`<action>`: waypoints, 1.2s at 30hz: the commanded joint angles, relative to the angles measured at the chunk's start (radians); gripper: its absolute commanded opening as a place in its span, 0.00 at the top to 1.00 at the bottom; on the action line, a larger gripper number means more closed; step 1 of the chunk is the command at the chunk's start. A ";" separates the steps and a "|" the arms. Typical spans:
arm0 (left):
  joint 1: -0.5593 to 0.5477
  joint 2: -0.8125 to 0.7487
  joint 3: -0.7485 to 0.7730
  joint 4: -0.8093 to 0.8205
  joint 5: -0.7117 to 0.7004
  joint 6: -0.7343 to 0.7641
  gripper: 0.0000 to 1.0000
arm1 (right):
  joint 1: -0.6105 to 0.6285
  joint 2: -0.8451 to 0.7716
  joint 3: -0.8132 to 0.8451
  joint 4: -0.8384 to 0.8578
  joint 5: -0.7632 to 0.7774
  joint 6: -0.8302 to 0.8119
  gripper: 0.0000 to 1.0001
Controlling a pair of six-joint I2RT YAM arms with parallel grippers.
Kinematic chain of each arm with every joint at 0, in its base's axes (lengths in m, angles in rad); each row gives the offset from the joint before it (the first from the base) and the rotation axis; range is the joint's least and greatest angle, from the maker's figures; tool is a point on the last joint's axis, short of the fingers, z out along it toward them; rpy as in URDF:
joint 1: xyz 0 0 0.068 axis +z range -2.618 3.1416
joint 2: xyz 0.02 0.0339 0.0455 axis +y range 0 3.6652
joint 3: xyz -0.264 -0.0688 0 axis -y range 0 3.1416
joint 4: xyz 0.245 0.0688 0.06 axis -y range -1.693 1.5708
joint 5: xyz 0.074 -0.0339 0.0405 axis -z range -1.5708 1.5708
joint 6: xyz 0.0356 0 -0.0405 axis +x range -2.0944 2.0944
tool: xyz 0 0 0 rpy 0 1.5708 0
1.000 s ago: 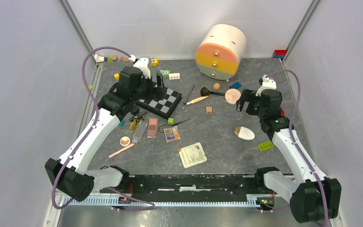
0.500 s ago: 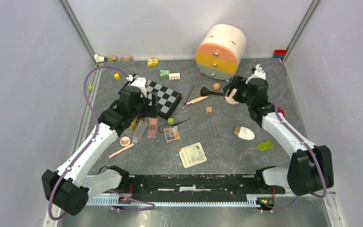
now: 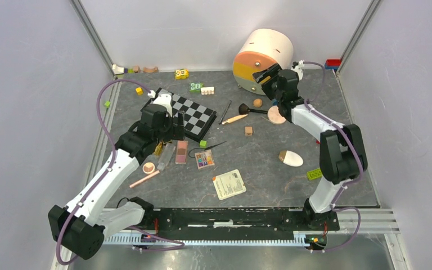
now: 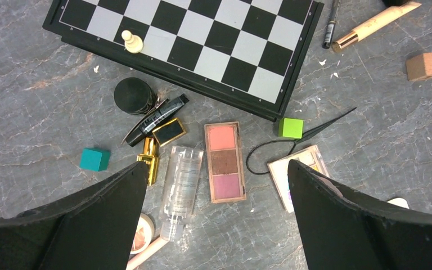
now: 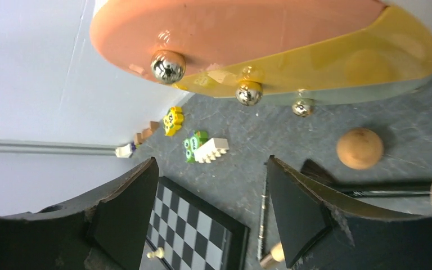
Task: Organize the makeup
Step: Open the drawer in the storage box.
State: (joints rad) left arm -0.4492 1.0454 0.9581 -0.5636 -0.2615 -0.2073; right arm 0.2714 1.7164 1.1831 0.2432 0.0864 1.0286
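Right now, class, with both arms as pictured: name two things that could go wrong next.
1. The right gripper hangs open before the small shiny knobs of the drawer unit; its fingers could slip off, or shove the unit instead of opening a drawer.
2. The left gripper hangs open over a tight cluster: clear tube, pink palette, gold lipstick. Closing there may catch two or scatter neighbours.

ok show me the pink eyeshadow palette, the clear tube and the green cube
pink eyeshadow palette (image 4: 225, 162): left wrist view, on its middle brown pan
clear tube (image 4: 183, 183): left wrist view, on the middle of its body
green cube (image 4: 291, 127): left wrist view, on its top face
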 commanded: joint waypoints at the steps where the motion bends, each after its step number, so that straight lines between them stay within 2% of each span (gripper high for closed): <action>1: 0.001 -0.024 -0.005 0.057 0.006 0.043 0.00 | 0.017 0.085 0.117 0.106 0.029 0.150 0.23; 8: 0.005 -0.026 -0.005 0.059 0.026 0.040 0.00 | 0.041 0.183 0.236 0.101 0.081 0.189 0.25; 16: 0.018 -0.028 -0.004 0.060 0.048 0.037 0.00 | 0.049 0.192 0.254 0.080 0.190 0.191 0.28; 23: 0.030 -0.024 -0.002 0.062 0.070 0.034 0.00 | 0.048 0.220 0.294 0.076 0.214 0.172 0.31; 36: 0.036 -0.029 -0.004 0.065 0.100 0.036 0.00 | 0.049 0.257 0.345 0.070 0.268 0.153 0.49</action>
State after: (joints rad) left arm -0.4198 1.0382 0.9581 -0.5426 -0.1871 -0.2073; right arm 0.3195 1.9724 1.4788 0.3031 0.3103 1.2030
